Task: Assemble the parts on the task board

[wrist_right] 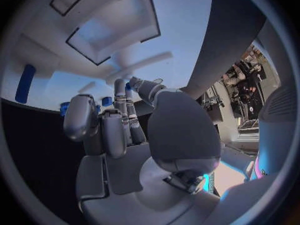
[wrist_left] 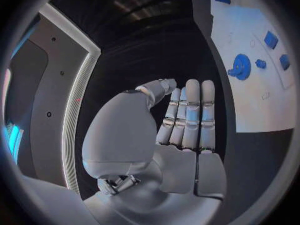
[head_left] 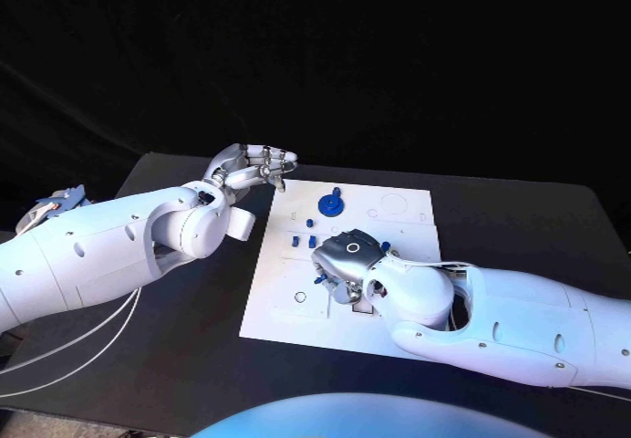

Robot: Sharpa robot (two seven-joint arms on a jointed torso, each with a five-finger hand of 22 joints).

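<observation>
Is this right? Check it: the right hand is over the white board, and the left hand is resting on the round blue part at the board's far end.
Not quite. The right hand is over the white board, but the left hand is not resting on the round blue part. The head view shows it raised beside the board's far corner, apart from that part, and the left wrist view shows its fingers straight and holding nothing.

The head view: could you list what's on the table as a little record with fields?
table: black
board: white plate in the middle
round part: blue, near the board's far edge
small parts: blue pieces left of the right hand
left hand: off the board's far left corner, fingers straight, holding nothing
right hand: over the board's middle, fingers curled down; whether it holds a part cannot be told
</observation>
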